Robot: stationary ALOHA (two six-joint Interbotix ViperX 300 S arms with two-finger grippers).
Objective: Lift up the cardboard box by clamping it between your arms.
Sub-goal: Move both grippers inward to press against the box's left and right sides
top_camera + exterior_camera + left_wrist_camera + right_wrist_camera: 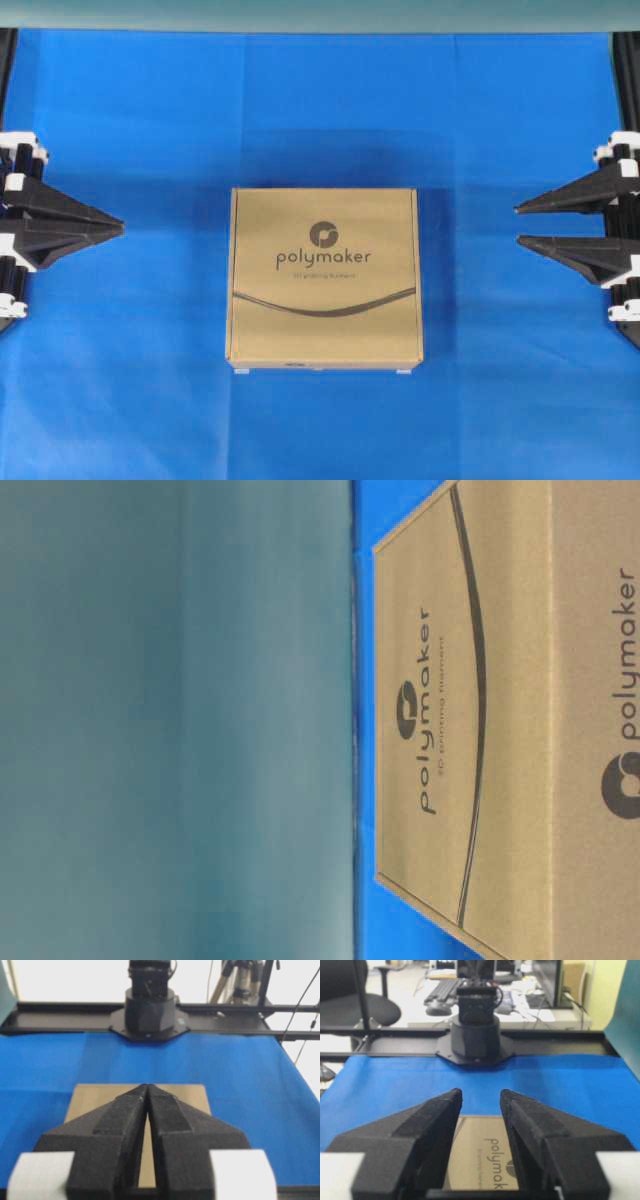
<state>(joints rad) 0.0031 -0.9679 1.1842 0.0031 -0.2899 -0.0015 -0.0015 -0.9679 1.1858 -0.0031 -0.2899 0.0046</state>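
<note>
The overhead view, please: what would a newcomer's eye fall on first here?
First the cardboard box, lying flat in the middle of the blue cloth with "polymaker" printed on its top. Next the two black grippers at the edges, both clear of the box: the left gripper with its fingertips together, the right gripper with a gap between its fingers.

Even, bright light falls from above; the box point(325, 277) casts a soft shadow on the cloth point(130, 380). Both wrist views blur close up, with glaring white windows beyond the left gripper point(146, 1091). The table-level view is turned sideways.
</note>
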